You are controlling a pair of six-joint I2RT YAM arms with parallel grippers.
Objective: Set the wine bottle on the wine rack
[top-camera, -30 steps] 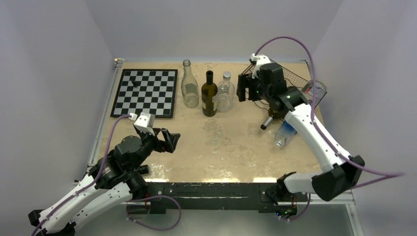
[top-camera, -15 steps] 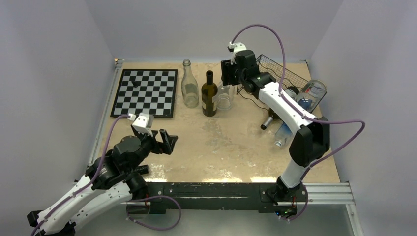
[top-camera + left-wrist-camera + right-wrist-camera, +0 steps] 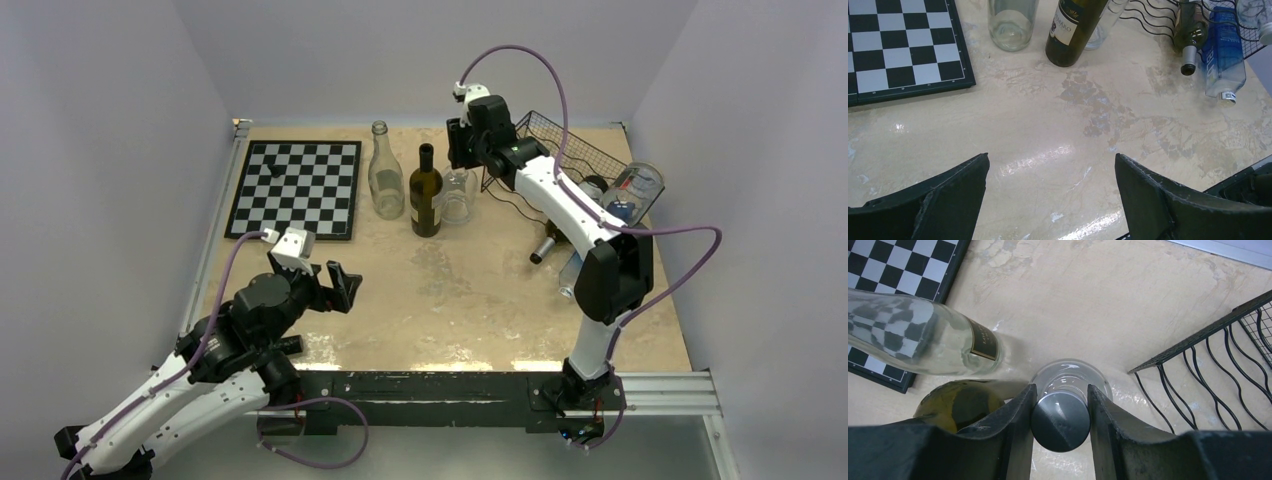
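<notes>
Now, R pincer (image 3: pixel 1060 407) closed, on clear bottle (image 3: pixel 1068 374) cap

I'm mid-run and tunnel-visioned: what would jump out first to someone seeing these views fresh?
The right gripper at the far centre, closed on the grey cap of the clear bottle, beside the upright dark wine bottle. Then the black wine rack at the far right, with bottles already lying in it, and the chessboard at the far left.
</notes>
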